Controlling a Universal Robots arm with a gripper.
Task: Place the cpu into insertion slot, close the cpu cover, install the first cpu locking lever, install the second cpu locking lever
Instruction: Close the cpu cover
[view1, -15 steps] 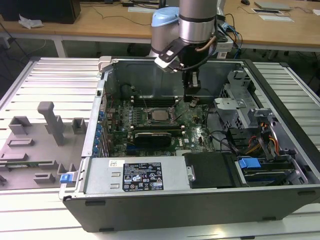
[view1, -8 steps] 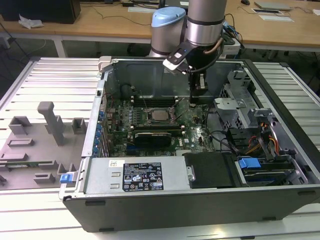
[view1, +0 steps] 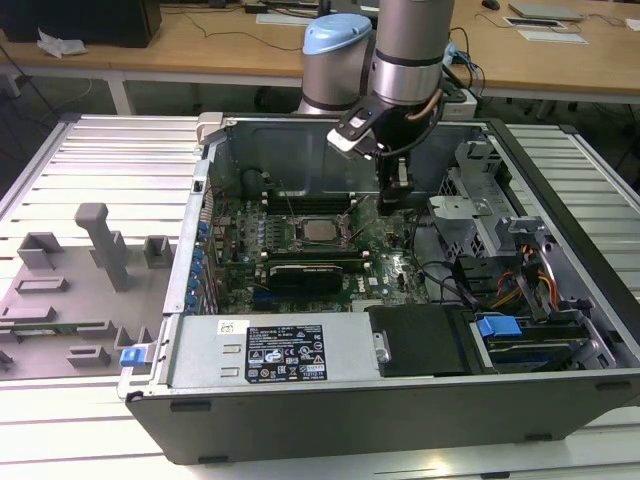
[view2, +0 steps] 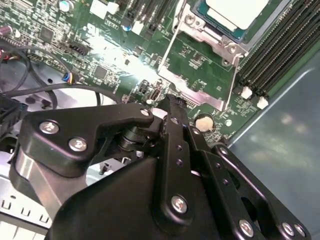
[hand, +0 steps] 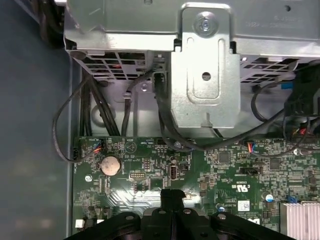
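The cpu (view1: 320, 229) (view2: 235, 11) lies flat in the insertion slot (view1: 322, 247) near the middle of the green motherboard, silvery top face up. The silvery cpu cover (view2: 202, 36) stands open, tilted up off the chip. Thin wire levers (view2: 167, 52) stand unlocked at the socket. My gripper (view1: 393, 197) (view2: 167, 104) (hand: 172, 194) hangs low over the board, on the exterior view's right of the socket and apart from it. Its black fingers are shut with nothing between them.
Long black memory slots (view2: 280, 45) flank the socket. A metal drive cage (hand: 205, 75) and black cables (hand: 100, 110) stand just beyond the gripper, near a coin battery (hand: 110, 164). A black expansion card (view1: 305, 272) lies in front of the socket. Grey fixtures (view1: 100, 245) sit outside the case.
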